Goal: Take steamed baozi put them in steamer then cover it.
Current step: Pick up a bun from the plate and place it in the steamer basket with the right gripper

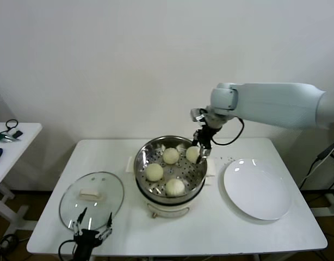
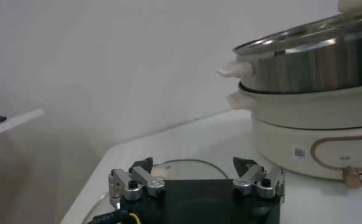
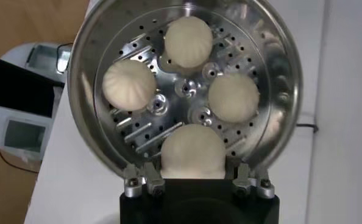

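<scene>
Right arm reaches across from the side, its hand (image 1: pixel 201 147) tipped down into the steamer (image 1: pixel 146 155) with fingers spread around the fourth bun (image 3: pixel 193 151); left hand (image 1: pixel 92 228) spread, low by the lid (image 1: pixel 92 197) on the bench (image 1: pixel 221 228).

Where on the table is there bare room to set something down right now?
Free: the table strip in front of the steamer and plate, and the back left corner behind the lid. Crowded: the steamer, holding four buns, with the right pincer at the back one; left pincer by the lid.
</scene>
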{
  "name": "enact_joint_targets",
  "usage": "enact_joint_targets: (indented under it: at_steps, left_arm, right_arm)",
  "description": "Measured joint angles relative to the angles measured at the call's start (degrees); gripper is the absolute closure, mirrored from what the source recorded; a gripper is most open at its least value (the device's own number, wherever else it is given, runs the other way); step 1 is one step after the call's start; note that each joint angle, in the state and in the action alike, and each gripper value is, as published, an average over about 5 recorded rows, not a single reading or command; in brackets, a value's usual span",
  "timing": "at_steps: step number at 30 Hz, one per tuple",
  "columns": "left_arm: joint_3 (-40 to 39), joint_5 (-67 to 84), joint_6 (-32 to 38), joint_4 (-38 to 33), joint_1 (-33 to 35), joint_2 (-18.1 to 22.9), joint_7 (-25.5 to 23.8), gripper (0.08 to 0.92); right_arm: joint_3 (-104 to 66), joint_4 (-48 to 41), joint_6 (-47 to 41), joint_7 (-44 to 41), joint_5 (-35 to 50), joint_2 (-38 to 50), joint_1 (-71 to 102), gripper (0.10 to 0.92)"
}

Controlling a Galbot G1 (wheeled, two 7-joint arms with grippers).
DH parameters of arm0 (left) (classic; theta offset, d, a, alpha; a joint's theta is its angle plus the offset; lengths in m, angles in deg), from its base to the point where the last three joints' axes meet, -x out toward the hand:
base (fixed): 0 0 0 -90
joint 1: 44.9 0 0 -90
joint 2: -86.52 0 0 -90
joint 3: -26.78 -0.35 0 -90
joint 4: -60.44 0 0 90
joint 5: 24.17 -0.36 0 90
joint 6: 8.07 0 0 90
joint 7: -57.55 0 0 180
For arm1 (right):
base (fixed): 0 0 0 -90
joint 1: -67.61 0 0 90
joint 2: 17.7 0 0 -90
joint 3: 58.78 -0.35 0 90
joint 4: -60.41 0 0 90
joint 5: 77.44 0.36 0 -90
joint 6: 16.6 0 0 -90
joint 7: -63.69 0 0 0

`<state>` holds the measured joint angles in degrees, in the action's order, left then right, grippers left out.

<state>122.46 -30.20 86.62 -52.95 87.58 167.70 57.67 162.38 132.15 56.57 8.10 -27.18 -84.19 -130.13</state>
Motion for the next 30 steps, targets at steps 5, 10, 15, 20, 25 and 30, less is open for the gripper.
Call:
enact_joint_targets:
  at_steps: [5,10,15,20,25,30]
  left_arm:
    - [0.29,0.10,-0.03,0.48,-0.33,-0.23,-0.01,0.177]
    - [0.58,0.30,-0.01,0.91,-0.46,-0.35,0.00,0.177]
    - [0.67,0.37,0.01,1.42,-0.78,-0.42,0.00,0.177]
    - [0.68,0.39,-0.04,1.67,-1.21,-0.42,0.00,0.177]
    - [0.67,0.40,-0.24,1.73,-1.59,-0.42,0.00,0.177]
    - [0.67,0.40,-0.29,1.78,-1.70,-0.43,0.00,0.177]
  right_arm:
    - [0.18,-1.15,-0.25,0.44,0.38,-2.52,1.61,0.355]
    - [0.74,-2.09,-0.28,0.47,0.27,-3.88,3.06,0.355]
    - [1.43,-2.83,-0.23,0.20,-0.29,-4.55,4.27,0.355]
    - [1.61,-3.65,-0.16,-0.15,-0.88,-5.04,5.15,0.345]
    - [1.39,-4.07,-0.17,-0.36,-1.31,-5.26,5.57,0.248]
    - [0.79,-3.95,-0.06,-0.64,-1.78,-5.07,5.49,0.204]
